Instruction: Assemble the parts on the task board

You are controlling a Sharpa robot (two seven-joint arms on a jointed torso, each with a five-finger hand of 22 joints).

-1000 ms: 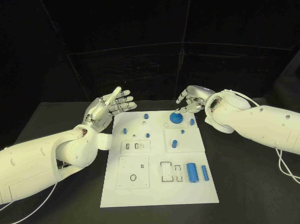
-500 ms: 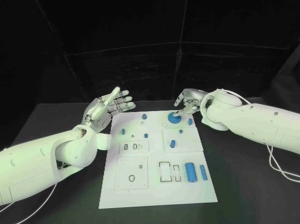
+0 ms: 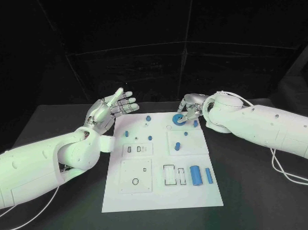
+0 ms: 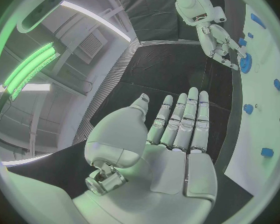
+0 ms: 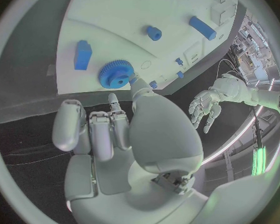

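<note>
While the white task board [image 3: 161,191] lies in the middle of the black table [image 3: 264,191], the left hand [image 3: 112,111] is raised off its far left corner, fingers spread, holding nothing. At the board's far edge, the right hand [image 3: 189,108] touches the blue gear [image 3: 178,120] with curled fingertips; whether it grips it is unclear.

No legible text, label, brand, number or sign appears in any view. The task board [image 3: 164,191] carries only unmarked outlines and cut-outs, and the blue parts [image 3: 195,176] on it bear no markings that can be read.
</note>
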